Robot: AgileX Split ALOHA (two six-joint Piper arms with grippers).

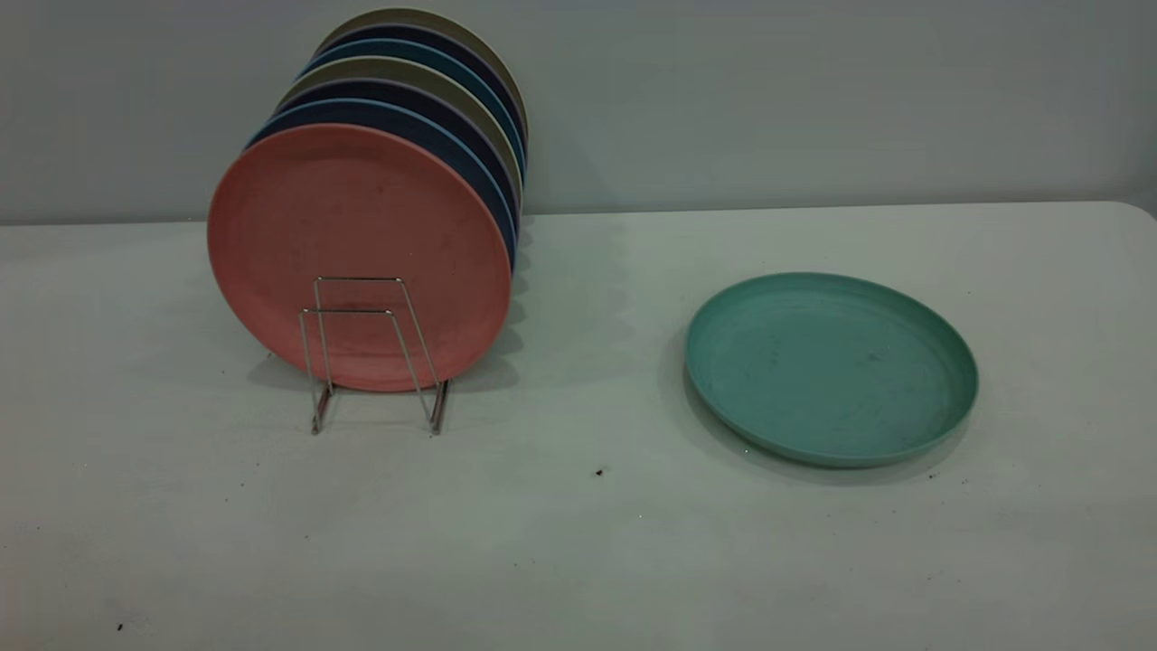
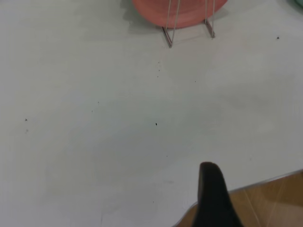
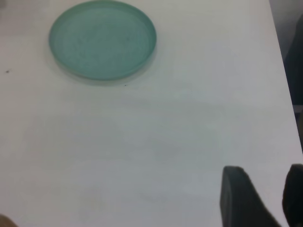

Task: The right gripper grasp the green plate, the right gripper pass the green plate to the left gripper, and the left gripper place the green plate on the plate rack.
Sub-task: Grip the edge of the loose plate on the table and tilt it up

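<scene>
None of the three steps is showing as done — the green plate [image 1: 832, 369] is lying flat on the table [image 1: 578, 542], right of the plate rack [image 1: 375, 353]. The right gripper [image 3: 265, 198], fingers parted around nothing, is hanging well apart from it; the left gripper [image 2: 215, 198] — spread unclear — is waiting near the table's edge.

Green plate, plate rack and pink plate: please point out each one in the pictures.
green plate [image 1: 830, 366], exterior view, on its flat inner face.
plate rack [image 1: 359, 312], exterior view, on the top bar of its front wire loop.
pink plate [image 1: 352, 208], exterior view, on its front face above the wire loops.
</scene>
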